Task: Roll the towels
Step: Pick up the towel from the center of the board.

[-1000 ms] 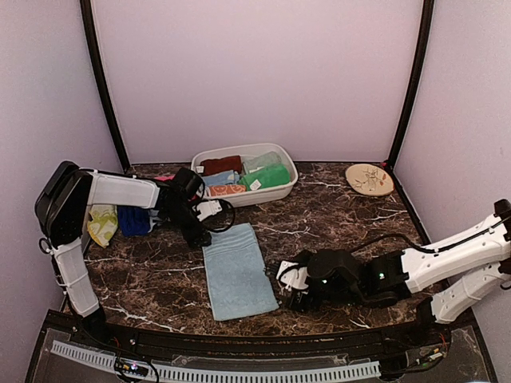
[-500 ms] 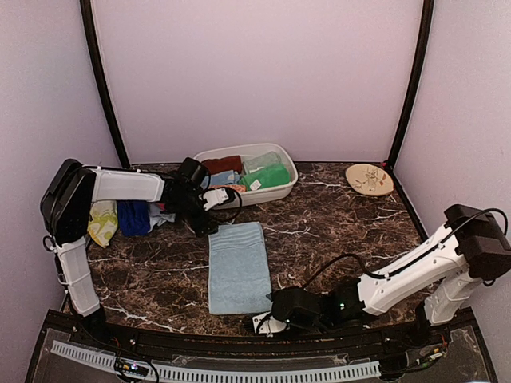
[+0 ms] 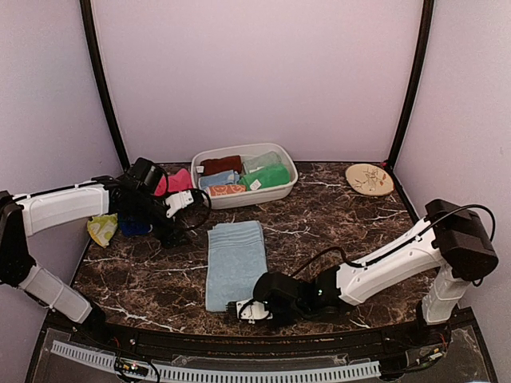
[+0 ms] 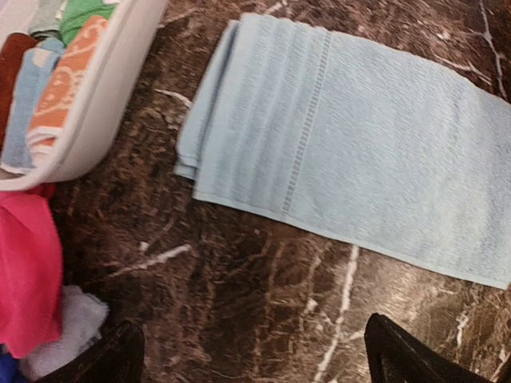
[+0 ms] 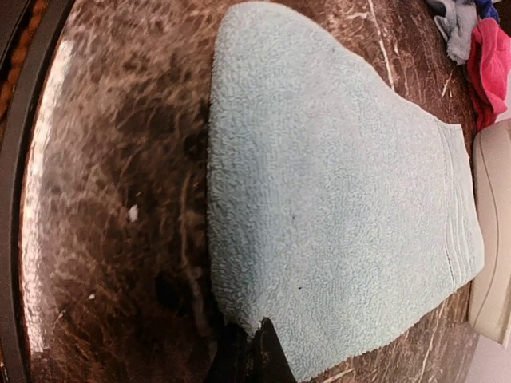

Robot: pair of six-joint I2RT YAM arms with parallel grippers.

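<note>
A pale blue towel (image 3: 235,263) lies flat and lengthwise on the dark marble table, its banded far end (image 4: 271,104) toward the tub. My right gripper (image 3: 243,309) sits low at the towel's near edge and is shut on that edge (image 5: 255,351), the terry cloth (image 5: 343,183) bunching up at the fingertips. My left gripper (image 3: 180,231) hovers over bare marble left of the towel's far end, open (image 4: 255,359) with nothing between its fingers. A pink towel (image 3: 177,182) and a royal blue one (image 3: 134,227) lie heaped at the far left.
A white oval tub (image 3: 243,174) at the back holds dark red, green, pale blue and orange-patterned rolls. Its rim (image 4: 104,96) shows close to the left gripper. A round tan plate (image 3: 370,179) sits at the back right. A yellow-green cloth (image 3: 101,229) lies by the left wall.
The right gripper swung left along the table's near edge and closed on the towel's near end. The left arm drew back to the left, away from the towel.
</note>
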